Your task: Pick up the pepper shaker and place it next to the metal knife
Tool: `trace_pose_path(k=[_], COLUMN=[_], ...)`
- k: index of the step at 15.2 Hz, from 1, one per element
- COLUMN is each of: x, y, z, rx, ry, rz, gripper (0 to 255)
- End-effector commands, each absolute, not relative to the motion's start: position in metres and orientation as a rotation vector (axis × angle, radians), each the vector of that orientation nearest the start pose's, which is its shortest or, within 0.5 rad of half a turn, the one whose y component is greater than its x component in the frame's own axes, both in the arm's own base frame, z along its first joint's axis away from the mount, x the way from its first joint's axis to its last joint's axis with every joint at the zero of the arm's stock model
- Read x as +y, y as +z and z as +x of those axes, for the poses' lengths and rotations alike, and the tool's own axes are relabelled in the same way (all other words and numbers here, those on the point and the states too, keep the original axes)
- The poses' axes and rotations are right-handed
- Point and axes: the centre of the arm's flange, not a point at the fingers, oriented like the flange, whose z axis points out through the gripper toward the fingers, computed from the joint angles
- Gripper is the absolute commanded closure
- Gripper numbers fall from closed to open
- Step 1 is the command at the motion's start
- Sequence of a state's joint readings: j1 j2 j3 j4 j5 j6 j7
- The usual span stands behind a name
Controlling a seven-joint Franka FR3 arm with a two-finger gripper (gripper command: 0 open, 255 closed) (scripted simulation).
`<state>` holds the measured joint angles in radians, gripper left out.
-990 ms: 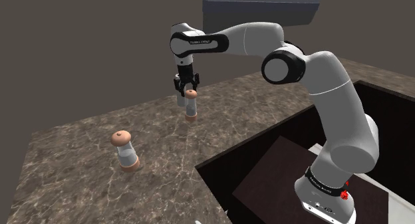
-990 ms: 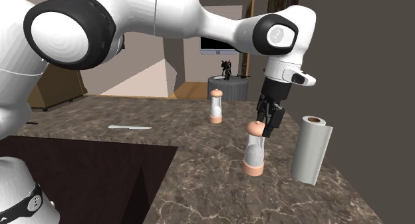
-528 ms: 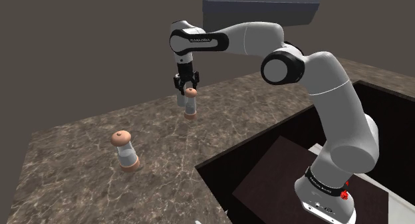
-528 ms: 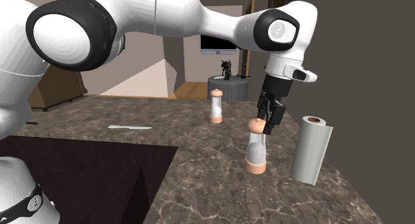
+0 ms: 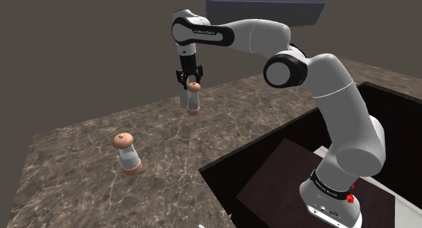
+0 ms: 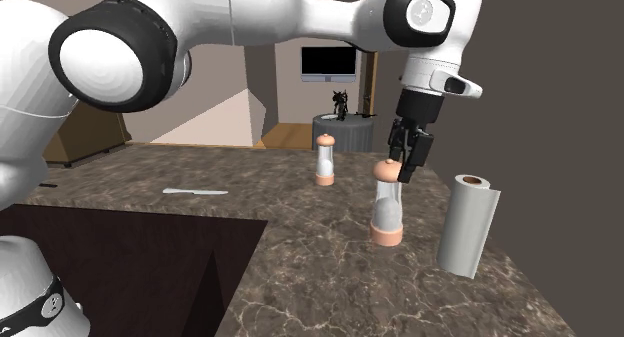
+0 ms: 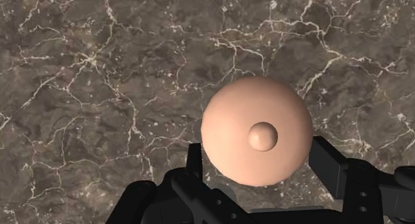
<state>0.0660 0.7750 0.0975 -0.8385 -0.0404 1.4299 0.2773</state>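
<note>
The pepper shaker [image 5: 193, 98] has a peach cap and base and a pale body. My gripper [image 5: 190, 78] is shut on its cap and holds it upright, just off the marble counter [image 5: 88, 145]. In the second exterior view the shaker [image 6: 387, 203] hangs under the gripper [image 6: 408, 155]. The wrist view looks down on the round cap [image 7: 257, 129], clasped on both sides by the gripper [image 7: 259, 157]. The pale knife [image 6: 195, 191] lies flat on the counter, toward the second exterior view's left, well away from the shaker.
A second, similar shaker [image 5: 127, 154] [image 6: 325, 160] stands on the counter. An upright paper towel roll [image 6: 467, 225] stands close beside the held shaker. A dark sunken area [image 5: 270, 172] borders the counter near the stand.
The gripper has risen with the shaker clasped in it, lifting the shaker's base off the counter. The other shaker, the roll and the knife have not moved.
</note>
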Motion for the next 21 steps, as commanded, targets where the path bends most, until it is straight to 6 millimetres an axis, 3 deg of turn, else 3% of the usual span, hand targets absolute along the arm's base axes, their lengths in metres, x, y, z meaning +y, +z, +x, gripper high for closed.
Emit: trace_pose_path(k=[1, 4, 21], x=[0.087, 0.087, 0.199], y=[0.457, 0.472, 0.521], z=[0.729, 0.729, 0.541], rx=[0.215, 0.215, 0.215], ry=[0.289, 0.289, 0.289], rz=[-3.131, -3.131, -3.131], gripper=[255, 255, 255])
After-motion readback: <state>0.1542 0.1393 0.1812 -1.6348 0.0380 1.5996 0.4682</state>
